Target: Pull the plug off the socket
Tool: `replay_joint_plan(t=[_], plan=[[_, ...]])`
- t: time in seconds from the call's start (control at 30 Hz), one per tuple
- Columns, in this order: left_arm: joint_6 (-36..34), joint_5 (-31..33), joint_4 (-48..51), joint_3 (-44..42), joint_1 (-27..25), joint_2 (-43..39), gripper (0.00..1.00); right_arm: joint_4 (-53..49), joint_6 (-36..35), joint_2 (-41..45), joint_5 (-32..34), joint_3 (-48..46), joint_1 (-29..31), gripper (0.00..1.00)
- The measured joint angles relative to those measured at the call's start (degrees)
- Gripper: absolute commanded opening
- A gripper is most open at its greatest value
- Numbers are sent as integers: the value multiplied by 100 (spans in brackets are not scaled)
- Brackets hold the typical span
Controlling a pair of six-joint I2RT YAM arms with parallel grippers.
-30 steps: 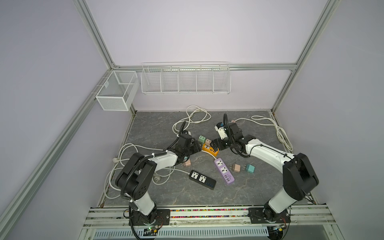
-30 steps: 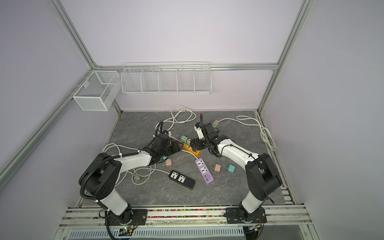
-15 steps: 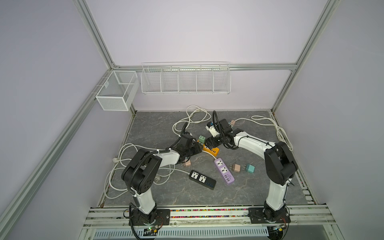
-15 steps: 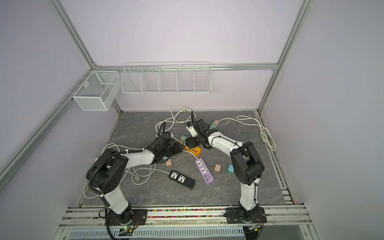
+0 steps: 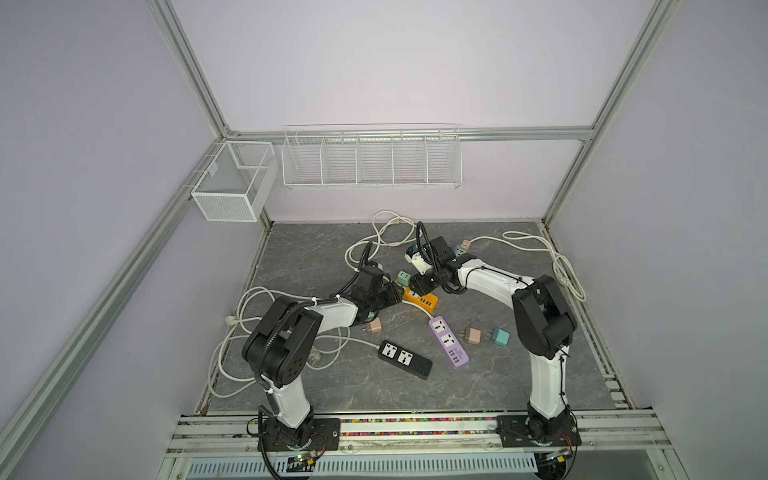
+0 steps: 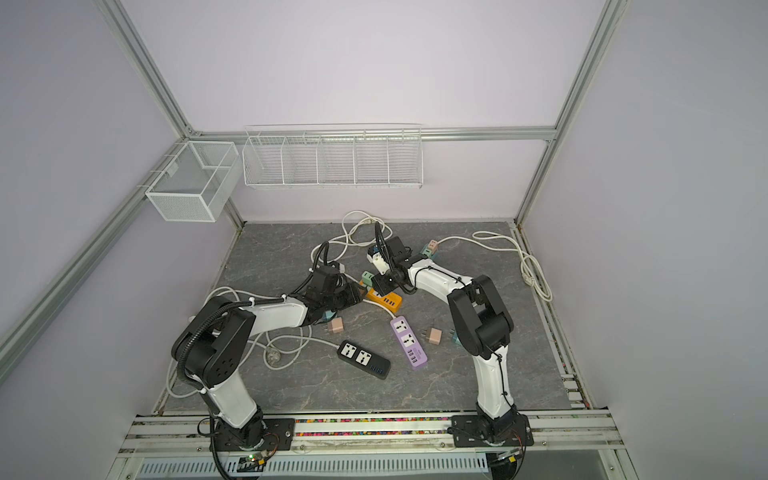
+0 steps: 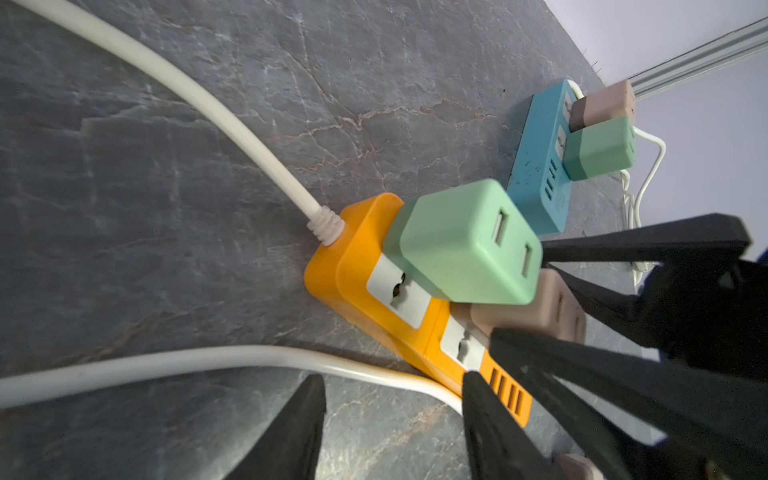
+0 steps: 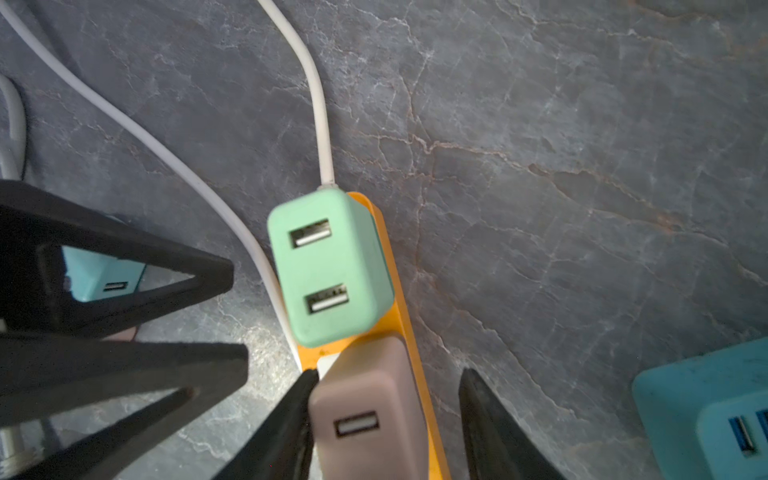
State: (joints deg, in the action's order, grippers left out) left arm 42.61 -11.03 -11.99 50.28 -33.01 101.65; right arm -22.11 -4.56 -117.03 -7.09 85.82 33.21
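Near the centre of both top views, on the grey tabletop [image 5: 316, 257], lies the orange power strip [image 5: 424, 300]; both of my hands meet over it, one from the left side of the frame and one from the right. Two plugs stand in its sockets side by side: a green plug [image 7: 465, 245] at the end where the white cable [image 7: 232, 124] enters, and a tan plug [image 8: 365, 399] just beside it; the tan plug is seated in its socket.

My right hand [image 8: 388, 374] straddles the tan plug, released rather than clenched; one finger [image 8: 291, 424] lies against the plug's side, while the other finger [image 8: 490, 424] stands just off it with a gap showing between.

My left hand [image 7: 390, 376] sits low at the strip's left side, near the two plugs; its fingers are apart and grasp nothing; a run of pale cable [image 7: 208, 361] and bare tabletop show between them; one fingertip [image 7: 482, 399] overlaps the strip's edge, though I cannot tell whether it presses there.

Behind the orange strip, a blue power strip [image 7: 536, 166] carries its own tan and green plugs; toward the lower middle of the top views lie a purple strip [image 5: 448, 341] and a black strip [image 5: 405, 359], with loose plugs [image 5: 473, 334] near them.
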Motion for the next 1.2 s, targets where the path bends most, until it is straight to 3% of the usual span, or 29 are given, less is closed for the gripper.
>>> replay_joint_plan(t=[0.5,0.87,1.2], plan=[[146,-44,2,-177,0,0,54,52,-133,-133,111,-83,136,31],[175,-221,-15,-175,0,7,54,348,535,437,619,-909,538,25],[214,-415,-105,-90,0,251,51,568,1036,538,885,-1110,697,23]])
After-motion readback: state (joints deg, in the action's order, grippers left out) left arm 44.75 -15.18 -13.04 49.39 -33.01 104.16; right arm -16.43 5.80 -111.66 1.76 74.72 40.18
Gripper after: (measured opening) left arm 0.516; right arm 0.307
